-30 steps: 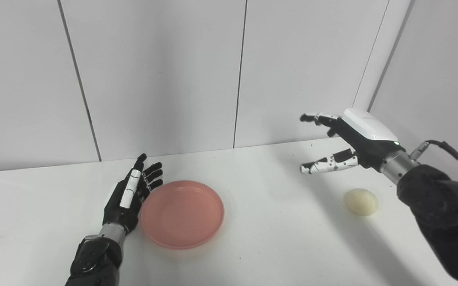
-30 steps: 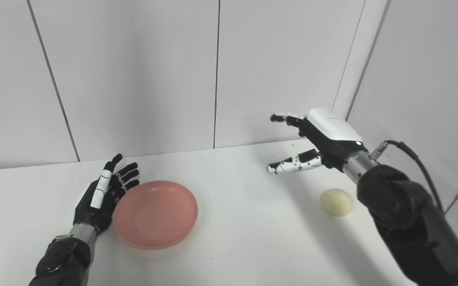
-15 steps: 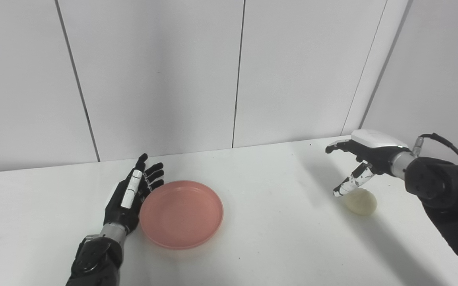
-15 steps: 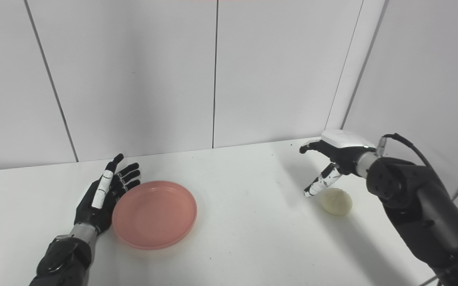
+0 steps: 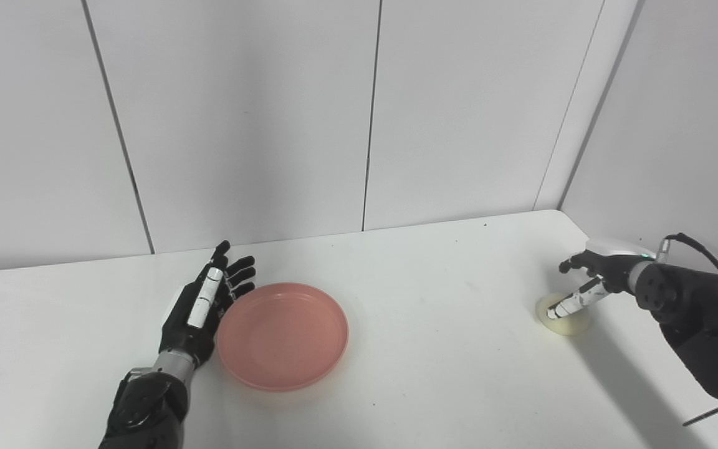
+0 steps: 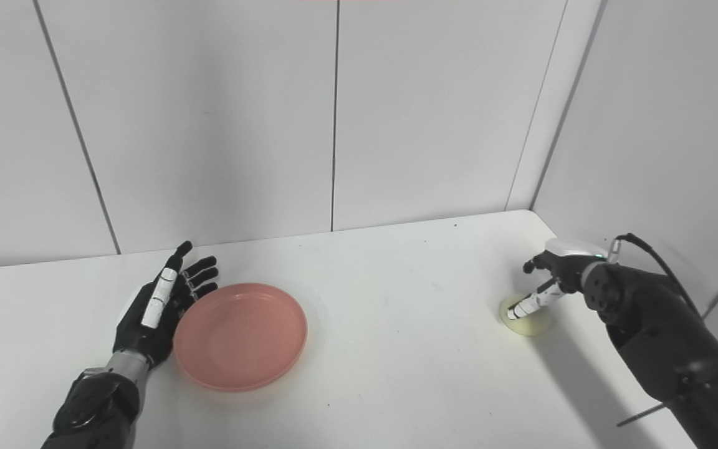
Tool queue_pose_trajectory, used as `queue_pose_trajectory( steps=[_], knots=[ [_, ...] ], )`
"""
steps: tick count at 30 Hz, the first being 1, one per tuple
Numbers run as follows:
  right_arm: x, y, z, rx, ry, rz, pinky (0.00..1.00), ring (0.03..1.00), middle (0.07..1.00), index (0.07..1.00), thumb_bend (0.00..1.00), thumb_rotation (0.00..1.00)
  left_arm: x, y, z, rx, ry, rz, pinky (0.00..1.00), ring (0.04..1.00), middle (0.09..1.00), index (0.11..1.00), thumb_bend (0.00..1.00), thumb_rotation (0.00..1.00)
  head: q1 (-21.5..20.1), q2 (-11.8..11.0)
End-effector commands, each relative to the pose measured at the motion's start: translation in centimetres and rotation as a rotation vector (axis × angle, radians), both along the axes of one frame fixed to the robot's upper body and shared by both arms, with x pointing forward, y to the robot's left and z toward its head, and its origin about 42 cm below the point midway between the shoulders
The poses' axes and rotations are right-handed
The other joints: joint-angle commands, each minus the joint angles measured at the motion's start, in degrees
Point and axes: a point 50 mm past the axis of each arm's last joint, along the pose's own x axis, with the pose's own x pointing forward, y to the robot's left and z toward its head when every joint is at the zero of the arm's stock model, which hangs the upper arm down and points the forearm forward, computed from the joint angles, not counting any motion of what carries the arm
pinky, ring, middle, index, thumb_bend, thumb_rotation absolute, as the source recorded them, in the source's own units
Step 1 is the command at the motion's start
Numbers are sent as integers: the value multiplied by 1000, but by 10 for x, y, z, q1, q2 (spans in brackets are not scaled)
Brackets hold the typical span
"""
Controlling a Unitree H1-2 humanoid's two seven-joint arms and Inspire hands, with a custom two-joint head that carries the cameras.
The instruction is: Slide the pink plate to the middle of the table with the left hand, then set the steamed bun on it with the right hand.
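Observation:
The pink plate (image 5: 283, 335) lies flat left of the table's middle, with nothing on it. My left hand (image 5: 203, 305) rests open on the table, palm side against the plate's left rim, fingers pointing toward the wall. The pale steamed bun (image 5: 563, 319) sits on the table at the far right. My right hand (image 5: 591, 273) is low over the bun, its thumb lying across the bun's front and its fingers spread above and behind it. The bun's upper part is hidden by the hand.
The white table (image 5: 446, 349) ends in a corner at the back right, where the side wall (image 5: 677, 156) stands close behind the right hand. A black cable (image 5: 702, 249) loops off the right wrist.
My right hand has dropped from high over the table down and rightward onto the bun. The left hand and the plate have stayed put. The camera has shifted slightly.

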Motion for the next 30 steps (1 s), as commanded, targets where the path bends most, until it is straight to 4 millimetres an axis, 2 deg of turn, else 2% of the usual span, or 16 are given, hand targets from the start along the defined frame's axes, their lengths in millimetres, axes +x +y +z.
queue_pose_trajectory(
  steps=[1, 5, 9, 16, 23, 26, 29, 30],
  knots=[
    [4, -5, 24, -39, -78, 15, 706, 842, 909, 847, 1000, 514, 1, 1, 1, 22, 0, -9, 816, 837, 820, 956, 776, 776, 0, 1],
    [5, -4, 20, -40, -78, 28, 681, 847, 920, 854, 1000, 506, 0, 0, 1, 27, -3, -12, 817, 840, 821, 959, 746, 779, 0, 0],
    [5, -3, 19, -54, -74, 40, 684, 840, 914, 853, 1000, 525, 0, 0, 0, 31, 0, -10, 818, 842, 824, 951, 745, 778, 0, 1],
    [6, -3, 16, -28, -53, 35, 632, 807, 926, 855, 1000, 526, 0, 0, 0, 33, -4, -16, 821, 844, 830, 954, 744, 782, 1, 1],
    [7, 1, 15, 9, -58, 41, 686, 836, 896, 830, 1000, 473, 0, 0, -1, 32, -2, -20, 816, 845, 831, 957, 746, 778, 1, 2],
    [7, 3, 15, 13, -53, 42, 624, 763, 834, 812, 1000, 473, 0, 0, -1, 33, -1, -20, 813, 843, 826, 953, 750, 776, 1, 3],
    [8, 5, 15, -7, -46, 34, 489, 567, 658, 784, 1000, 465, 0, 0, -1, 29, 1, -22, 817, 844, 824, 952, 747, 773, 1, 3],
    [9, 5, 15, -14, -42, 28, 468, 537, 633, 779, 1000, 462, 0, -1, 0, 31, -2, -23, 818, 845, 824, 952, 746, 773, 2, 3]
  ],
)
